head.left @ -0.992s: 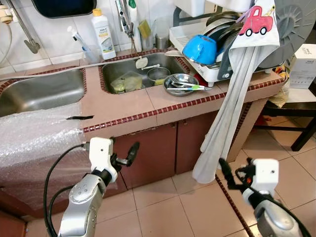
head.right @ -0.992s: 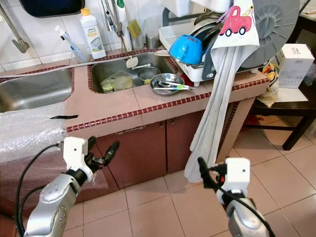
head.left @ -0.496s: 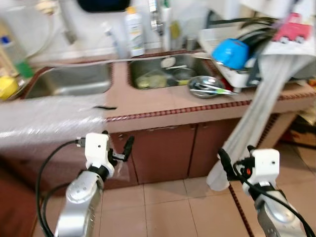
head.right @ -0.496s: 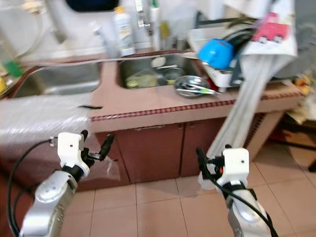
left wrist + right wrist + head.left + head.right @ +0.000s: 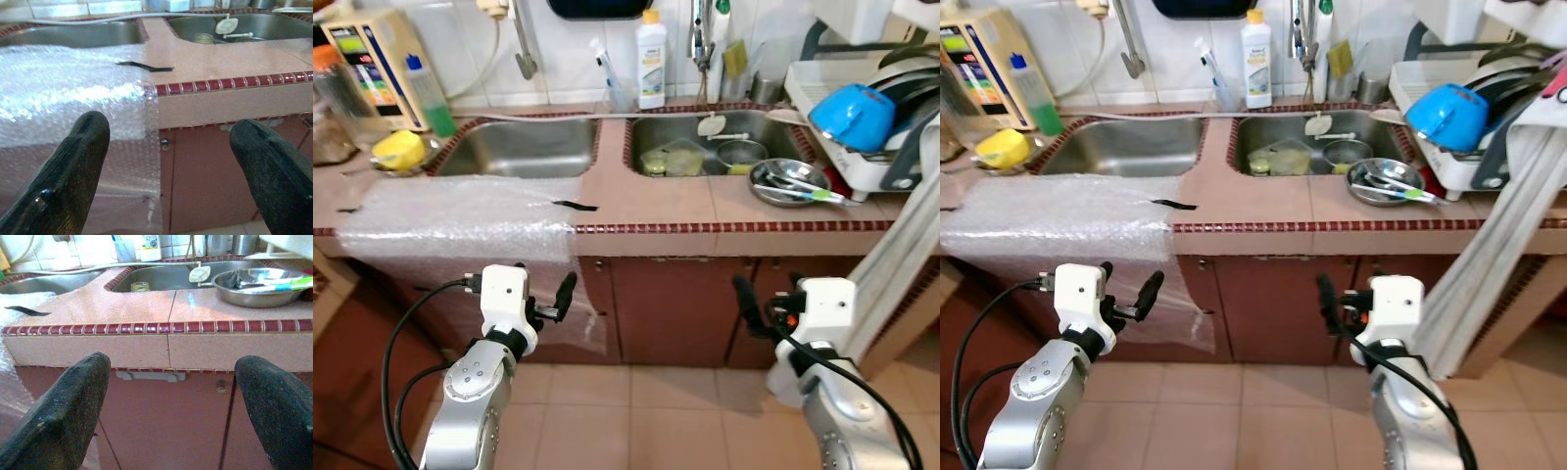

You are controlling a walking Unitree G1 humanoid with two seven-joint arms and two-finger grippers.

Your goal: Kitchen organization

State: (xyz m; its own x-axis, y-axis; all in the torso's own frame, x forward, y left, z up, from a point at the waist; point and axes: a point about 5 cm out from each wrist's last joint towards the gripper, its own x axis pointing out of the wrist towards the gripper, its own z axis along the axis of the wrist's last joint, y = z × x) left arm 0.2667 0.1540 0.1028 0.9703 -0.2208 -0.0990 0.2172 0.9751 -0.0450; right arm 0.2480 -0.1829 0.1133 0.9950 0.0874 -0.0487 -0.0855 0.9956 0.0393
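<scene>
Fingers of the left gripper and right gripper spread wide, empty, before the pink tiled surface. Clear bubble wrap drapes its edge at ten o'clock; the white bottle's label is unreadable.

Pink tiled table with dark red tile trim along the front edge, brown cabinet doors under it, tan tile floor below. Two steel sinks set into the top: left sink, right sink holding dishes. Bubble wrap sheet lies on the left part of the table and drapes over the front edge; a black strip lies at its right edge. Steel bowl with utensils sits on the table just right of the right sink. White dish rack at far right with a blue bowl on it. Yellow object and green bottle at back left, white bottle behind the sinks
</scene>
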